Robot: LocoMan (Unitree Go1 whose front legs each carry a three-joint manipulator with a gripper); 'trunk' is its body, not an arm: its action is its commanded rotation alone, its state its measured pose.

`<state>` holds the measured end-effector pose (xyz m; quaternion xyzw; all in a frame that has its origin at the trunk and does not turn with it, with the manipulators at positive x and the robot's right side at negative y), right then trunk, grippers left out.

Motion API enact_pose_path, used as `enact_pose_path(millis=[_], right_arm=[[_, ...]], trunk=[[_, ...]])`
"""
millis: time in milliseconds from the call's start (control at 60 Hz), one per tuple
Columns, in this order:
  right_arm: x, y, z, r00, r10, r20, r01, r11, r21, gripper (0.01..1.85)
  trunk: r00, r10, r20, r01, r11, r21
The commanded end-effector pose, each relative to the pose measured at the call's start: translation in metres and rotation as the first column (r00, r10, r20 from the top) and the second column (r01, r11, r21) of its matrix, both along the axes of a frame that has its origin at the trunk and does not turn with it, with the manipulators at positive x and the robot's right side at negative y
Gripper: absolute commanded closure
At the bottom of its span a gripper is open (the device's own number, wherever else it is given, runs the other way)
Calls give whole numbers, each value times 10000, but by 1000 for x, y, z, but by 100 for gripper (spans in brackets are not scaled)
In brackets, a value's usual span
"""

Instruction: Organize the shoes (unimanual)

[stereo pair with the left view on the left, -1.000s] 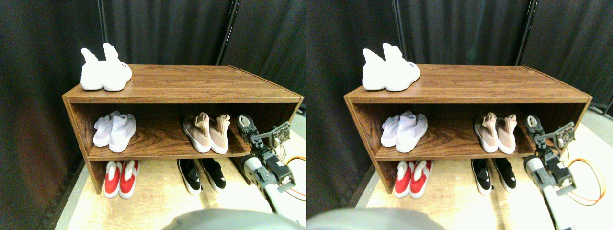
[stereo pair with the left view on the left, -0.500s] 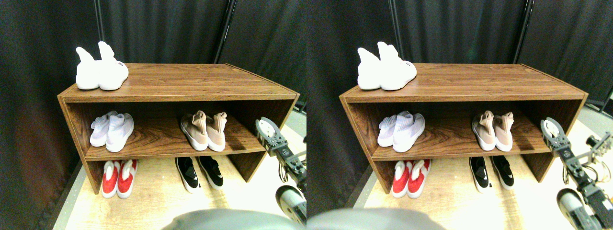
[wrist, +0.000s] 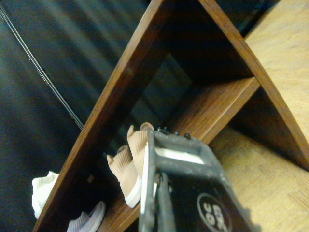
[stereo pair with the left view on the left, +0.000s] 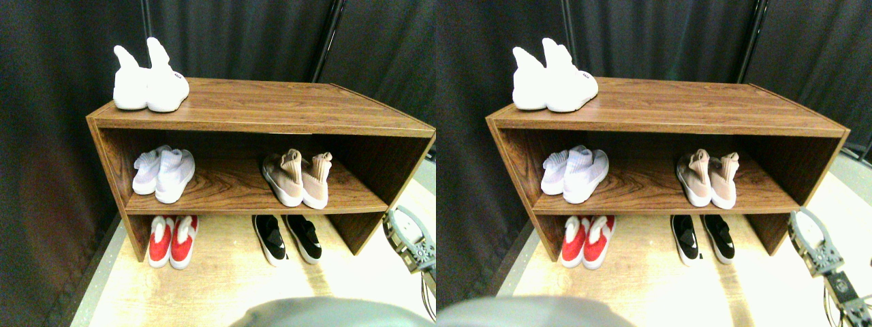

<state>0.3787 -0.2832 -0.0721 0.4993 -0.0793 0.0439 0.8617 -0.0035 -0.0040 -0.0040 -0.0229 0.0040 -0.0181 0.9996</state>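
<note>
A low wooden shoe rack (stereo pair with the left view on the left: pixel 272 112) stands against dark curtains (stereo pair with the left view on the left: pixel 238 34), holding five pairs of small shoes, ten in all. Two all-white high-cuff shoes (stereo pair with the left view on the left: pixel 148 85) sit side by side at the left end of the top board. On the middle shelf, two pale white shoes (stereo pair with the left view on the left: pixel 163 176) rest at the left, well apart from the two beige-tan shoes (stereo pair with the left view on the left: pixel 298 178) with white soles at the right, which stand touching each other, heels toward the shelf's front edge. On the wooden floor (stereo pair with the left view on the left: pixel 225 286) beneath the shelf, two red-and-white shoes (stereo pair with the left view on the left: pixel 172 240) lie at the left and two black shoes (stereo pair with the left view on the left: pixel 286 238) with white soles at the right. The robot's right gripper (stereo pair with the left view on the left: pixel 407 238) hangs outside the rack, just off its lower right corner, with nothing in its grasp; whether its jaws are parted or closed cannot be told.
</note>
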Motion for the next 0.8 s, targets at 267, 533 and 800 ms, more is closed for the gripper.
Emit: enact_pose_path(millis=[267, 533, 800], right_arm=[[2, -1, -40, 9971, 416, -645, -334, 9919, 1225, 180], [30, -3, -87, 9878, 448, -1492, -129, 9780, 2081, 180], [53, -11, -113, 9791, -488, -1973, 906, 9738, 2084, 180]], trunk=[[9982, 227, -558, -235, 9996, -129], [9976, 226, -656, -231, 9997, -72], [9977, 249, -636, -256, 9996, -94]])
